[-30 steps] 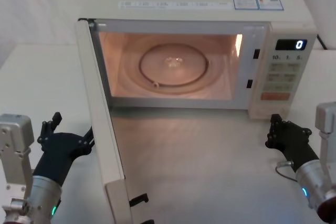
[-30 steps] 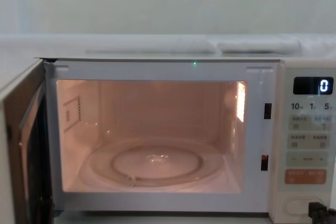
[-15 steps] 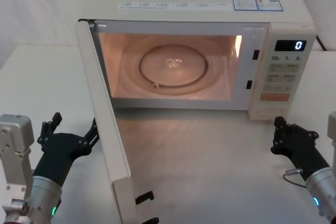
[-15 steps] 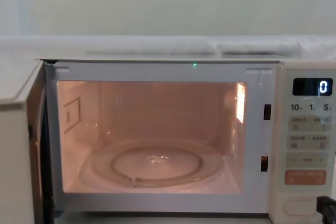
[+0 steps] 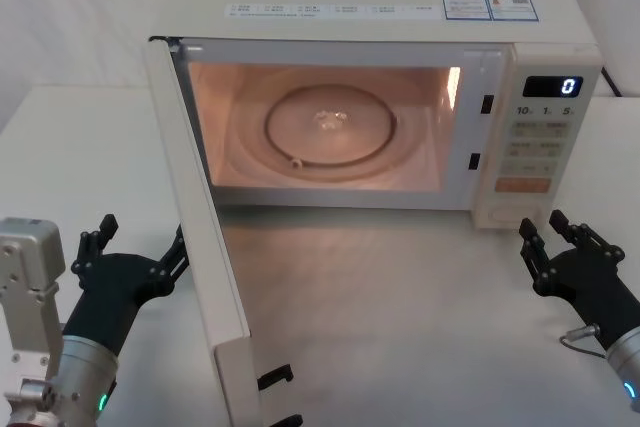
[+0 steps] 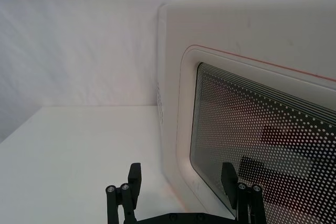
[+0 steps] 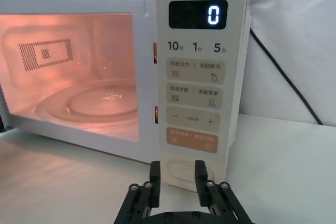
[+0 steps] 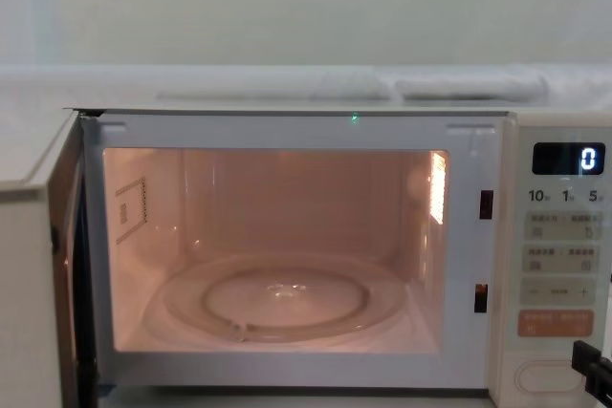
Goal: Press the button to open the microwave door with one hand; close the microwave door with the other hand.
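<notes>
Jaws of left gripper (image 5: 135, 247) spread wide, holding nothing, poised just beside outer face of the microwave door (image 5: 200, 247), near left edge of worktop (image 5: 400, 297); one finger (image 6: 229, 178) seen against the dotted window glass, contact not resolvable. Jaws of right gripper (image 5: 560, 237) parted narrowly, empty, low before the keypad panel (image 5: 537, 142) toward right edge of worktop, apart from it. Door swung open toward front edge, seen edge-on from head; "Midea" logo not in sight, lower door end cut off by frame. Cavity lit orange, glass turntable (image 5: 330, 125) inside. Display (image 7: 197, 14) reads "0". Below it: "10", "1", "5" with small units too fine to read. Cream keys carry grey print, mostly illegible; "–" and "+" legible on one. Orange key (image 7: 192, 139) print unreadable. Button (image 7: 188, 172) lowest on panel, blank, partly hidden behind the fingers in right wrist view. Blue-white stickers (image 5: 490, 3) on top of casing, text unreadable.
</notes>
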Robot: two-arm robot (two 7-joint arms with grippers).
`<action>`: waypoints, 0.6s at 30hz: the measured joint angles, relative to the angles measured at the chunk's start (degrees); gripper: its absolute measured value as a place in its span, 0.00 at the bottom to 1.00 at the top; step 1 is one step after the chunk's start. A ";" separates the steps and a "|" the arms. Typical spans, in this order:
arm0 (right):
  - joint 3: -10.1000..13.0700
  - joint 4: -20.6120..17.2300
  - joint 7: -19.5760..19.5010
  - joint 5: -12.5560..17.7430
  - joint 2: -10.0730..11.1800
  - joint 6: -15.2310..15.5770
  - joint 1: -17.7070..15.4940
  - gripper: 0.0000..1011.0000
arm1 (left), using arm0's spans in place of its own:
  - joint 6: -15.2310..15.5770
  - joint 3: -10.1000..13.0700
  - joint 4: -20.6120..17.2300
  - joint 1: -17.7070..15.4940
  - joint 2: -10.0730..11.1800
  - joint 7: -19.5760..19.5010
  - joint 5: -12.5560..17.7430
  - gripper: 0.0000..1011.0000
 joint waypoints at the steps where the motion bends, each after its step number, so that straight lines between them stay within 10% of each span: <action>1: -0.06 0.00 0.00 -0.11 0.41 0.08 0.03 0.44 | 0.00 0.00 0.00 0.00 0.00 0.00 0.00 0.99; 18: -0.94 0.79 0.76 -1.75 3.91 0.79 0.40 0.93 | 0.00 0.00 0.00 0.00 0.00 0.00 0.00 0.99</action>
